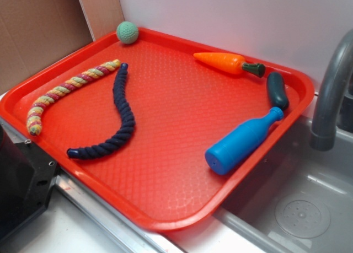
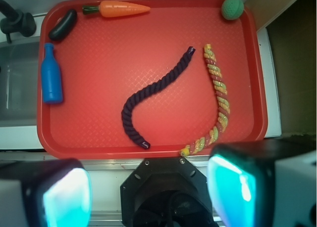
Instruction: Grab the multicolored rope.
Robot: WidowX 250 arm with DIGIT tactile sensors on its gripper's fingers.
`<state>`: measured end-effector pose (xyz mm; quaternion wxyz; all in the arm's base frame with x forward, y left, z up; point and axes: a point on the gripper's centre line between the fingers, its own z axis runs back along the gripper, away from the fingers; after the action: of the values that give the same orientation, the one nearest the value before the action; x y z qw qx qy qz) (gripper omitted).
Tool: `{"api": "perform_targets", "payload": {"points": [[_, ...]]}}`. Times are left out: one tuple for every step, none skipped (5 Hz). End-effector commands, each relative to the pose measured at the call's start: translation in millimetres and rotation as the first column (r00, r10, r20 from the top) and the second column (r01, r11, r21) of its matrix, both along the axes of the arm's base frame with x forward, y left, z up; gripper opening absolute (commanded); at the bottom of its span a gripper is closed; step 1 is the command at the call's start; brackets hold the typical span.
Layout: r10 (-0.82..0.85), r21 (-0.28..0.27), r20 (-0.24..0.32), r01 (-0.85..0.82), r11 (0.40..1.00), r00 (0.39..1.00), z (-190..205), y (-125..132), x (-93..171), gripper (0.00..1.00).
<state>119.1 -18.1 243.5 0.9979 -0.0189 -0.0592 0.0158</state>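
The multicolored rope (image 1: pixel 66 89) (image 2: pixel 217 96), twisted yellow, pink-red and cream, lies curved along the left side of the red tray (image 1: pixel 182 132) (image 2: pixel 99 133). Just beside it lies a dark navy rope (image 1: pixel 116 120) (image 2: pixel 153 93) in an S-curve. In the wrist view my gripper (image 2: pixel 148 192) hangs high above the tray's near edge, over the robot's black base. Its jaws stand wide apart and hold nothing. The rope's lower end shows just above the right finger (image 2: pixel 237 187). In the exterior view the gripper is out of sight.
On the tray also lie a green ball (image 1: pixel 127 32) (image 2: pixel 232 8), an orange carrot (image 1: pixel 226 62) (image 2: pixel 121 9), a dark green cucumber (image 1: pixel 277 90) (image 2: pixel 63 24) and a blue bottle (image 1: pixel 242 141) (image 2: pixel 51 81). A grey faucet (image 1: pixel 331 87) and sink (image 1: pixel 298 203) stand right of the tray. The robot's black base (image 1: pixel 22 181) (image 2: pixel 163 192) sits at the tray's front left.
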Motion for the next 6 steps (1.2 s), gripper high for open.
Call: {"api": "perform_targets", "payload": {"points": [[0.000,0.000,0.000,0.000,1.000,1.000,0.0,0.0,0.0,1.00],[0.203,-0.008,-0.131,-0.205,0.979,0.970,-38.7,46.6,13.1,1.00],[0.328,-0.003,-0.023,-0.328,0.945,0.944,-63.3,72.9,10.0,1.00],[0.500,-0.020,0.019,-0.500,0.866,0.866,-102.0,101.0,1.1,1.00],[0.510,-0.074,0.010,-0.508,0.858,0.860,-138.4,111.5,-0.2,1.00],[0.513,-0.069,-0.013,-0.512,0.856,0.858,-160.4,117.9,-0.2,1.00]]}}
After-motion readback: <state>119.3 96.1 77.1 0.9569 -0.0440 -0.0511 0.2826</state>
